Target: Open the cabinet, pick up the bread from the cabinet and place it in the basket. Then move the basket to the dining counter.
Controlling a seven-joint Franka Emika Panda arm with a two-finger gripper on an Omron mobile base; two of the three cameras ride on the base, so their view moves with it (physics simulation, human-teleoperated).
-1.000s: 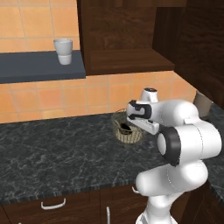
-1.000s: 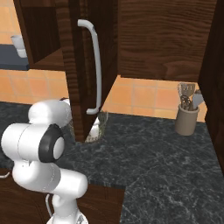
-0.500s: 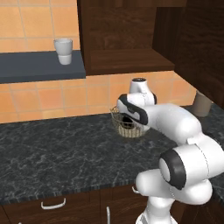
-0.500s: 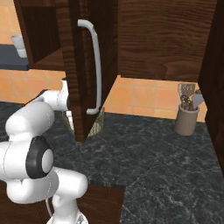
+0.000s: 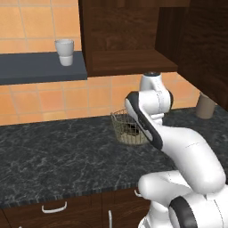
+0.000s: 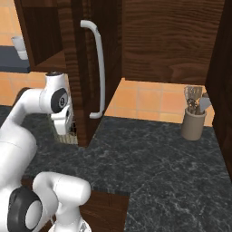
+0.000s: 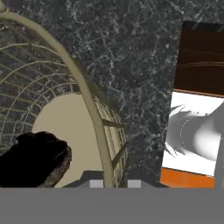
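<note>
While the white arm bends low over the black marbled counter (image 5: 58, 156), we find the basket (image 5: 128, 128) held up above that glossy, grey-veined stone, just beyond the arm's forearm in the left base view. It's a round, open-topped piece of thin tan-gold wire mesh, and down the hand view we see its curved rim (image 7: 83, 92) sweeping across, the fine wires fanning down to a smooth beige bottom. There's the bread (image 7: 33, 159), a dark, almost black rounded lump with a rough crust, lying inside the basket on that beige floor; in the left base view it shows as a dark patch through the mesh. The gripper (image 7: 114, 183) sits right at the rim, its small dark tips barely rising at the bottom of the hand view with the wire rim passing between them, but we cannot tell how wide the jaws stand. The cabinet (image 6: 77, 68) is open, its dark brown grained door swung out toward us, the long silver bar handle (image 6: 97, 72) vertical on its face. On the right, far along the counter, a tan utensil crock (image 6: 194, 123) stands upright, and a pale cup (image 5: 64, 52) rests on the grey shelf (image 5: 40, 67) to the left.
</note>
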